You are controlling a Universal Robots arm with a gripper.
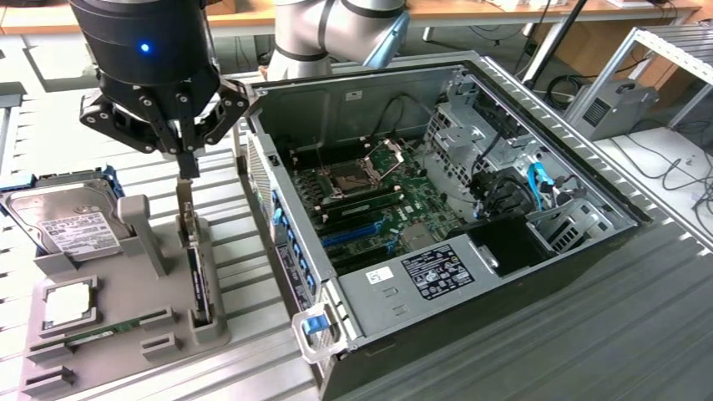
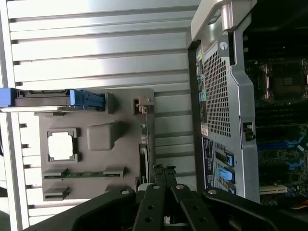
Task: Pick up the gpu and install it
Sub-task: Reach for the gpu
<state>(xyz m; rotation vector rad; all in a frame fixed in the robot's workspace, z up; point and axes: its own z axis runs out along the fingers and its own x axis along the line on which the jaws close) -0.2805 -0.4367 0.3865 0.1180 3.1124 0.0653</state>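
- Grey fixture sits on the slatted bench, toward the exterior view's left. A narrow green memory stick lies in a slot along its near edge.
- Square processor chip rests in the pocket just behind the stick.
- Gpu stands on edge in the long slot along the fixture's edge nearest the computer case, with its silver bracket at the far end. It is seated in the fixture, not in the case.
- Hard drive with a white label leans in the fixture's far corner.
- Computer case lies open on its side just beside the fixture, with the motherboard exposed.
- Gripper hangs well above the gpu's side of the fixture, its fingers drawn together to a point clear of the bracket. There is no contact with the bracket.
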